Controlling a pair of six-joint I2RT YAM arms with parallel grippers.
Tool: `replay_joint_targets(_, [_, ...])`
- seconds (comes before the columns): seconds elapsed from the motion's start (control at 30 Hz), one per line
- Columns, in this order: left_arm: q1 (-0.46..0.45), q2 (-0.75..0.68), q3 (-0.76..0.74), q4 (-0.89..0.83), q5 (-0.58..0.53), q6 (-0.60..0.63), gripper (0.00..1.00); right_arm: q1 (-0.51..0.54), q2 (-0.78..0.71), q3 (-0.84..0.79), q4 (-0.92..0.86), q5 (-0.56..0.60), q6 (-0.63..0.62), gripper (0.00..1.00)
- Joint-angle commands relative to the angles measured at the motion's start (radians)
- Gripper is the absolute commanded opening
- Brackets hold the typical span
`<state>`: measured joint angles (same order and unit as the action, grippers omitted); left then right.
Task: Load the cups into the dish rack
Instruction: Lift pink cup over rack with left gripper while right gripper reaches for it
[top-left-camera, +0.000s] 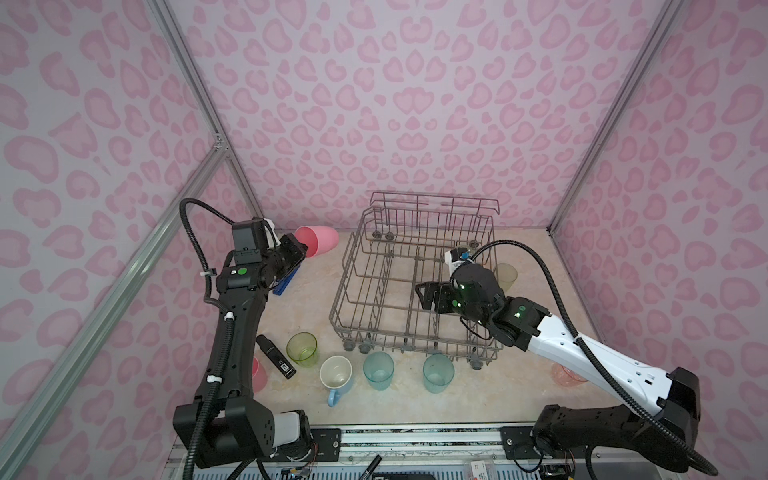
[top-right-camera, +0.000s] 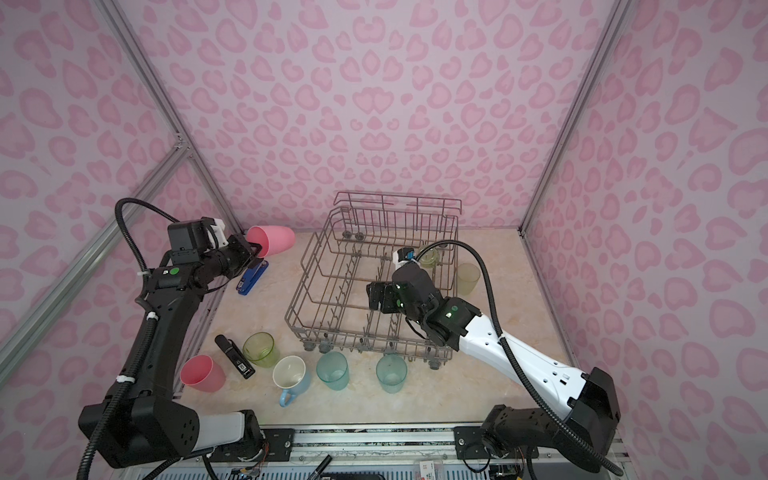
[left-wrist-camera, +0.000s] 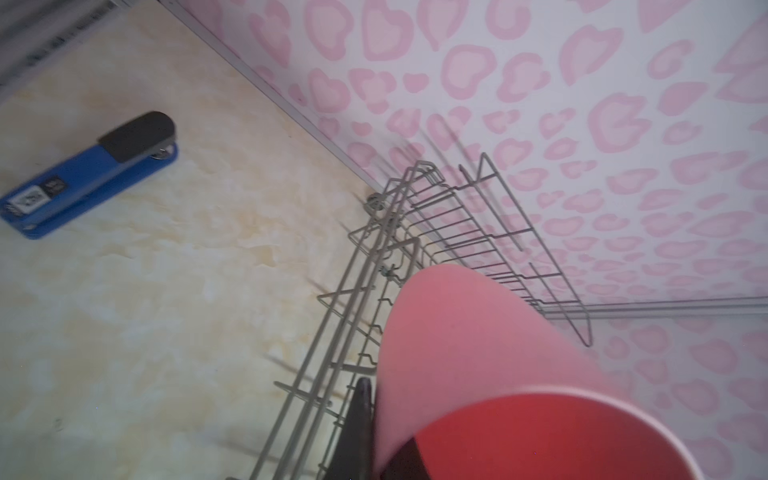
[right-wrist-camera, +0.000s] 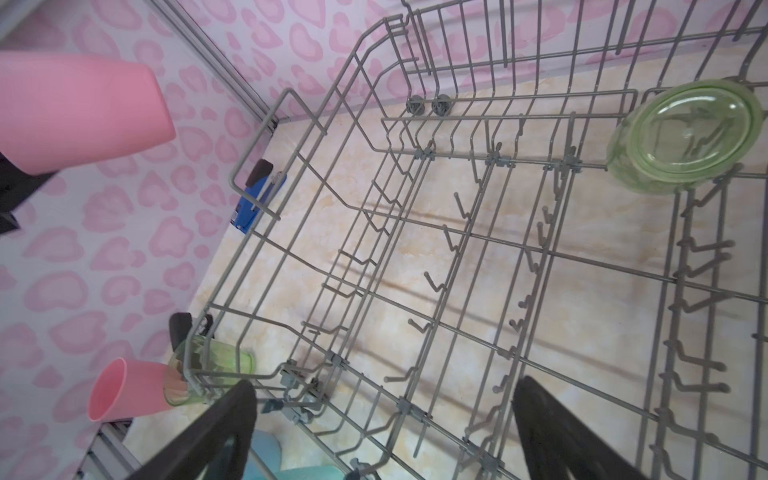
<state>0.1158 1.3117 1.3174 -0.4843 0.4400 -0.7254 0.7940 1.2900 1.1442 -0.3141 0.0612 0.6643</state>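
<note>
Pink cup (top-left-camera: 320, 244): mouth cut off at the left wrist view's edge. It is held off the table just left of the dish rack (top-left-camera: 353, 270), long axis roughly level, with the left gripper (top-left-camera: 303, 250) clamped on the rim and the base toward the rack. Right gripper (right-wrist-camera: 382, 432): spread wide, empty, above the rack.

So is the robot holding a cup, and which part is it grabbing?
Yes. The left gripper pinches the pink cup by the rim at its mouth. The right gripper is open and holds nothing.
</note>
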Motion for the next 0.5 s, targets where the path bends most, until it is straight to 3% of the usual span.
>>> replay_joint_targets(0.0, [-0.035,-0.016,-0.044,0.199,0.193,-0.111,0.04,-0.037,0.023,0.022,0.125,-0.111,0.135,0.97])
replay_joint_targets(0.3, [-0.214,-0.018,-0.145,0.468,0.224,-0.225,0.04,-0.129,0.071,0.059,0.305,-0.193,0.419,0.98])
replay_joint_targets(0.47, [-0.298,0.022,-0.223,0.705,0.227,-0.339,0.04,-0.163,0.078,0.047,0.365,-0.148,0.585,0.98])
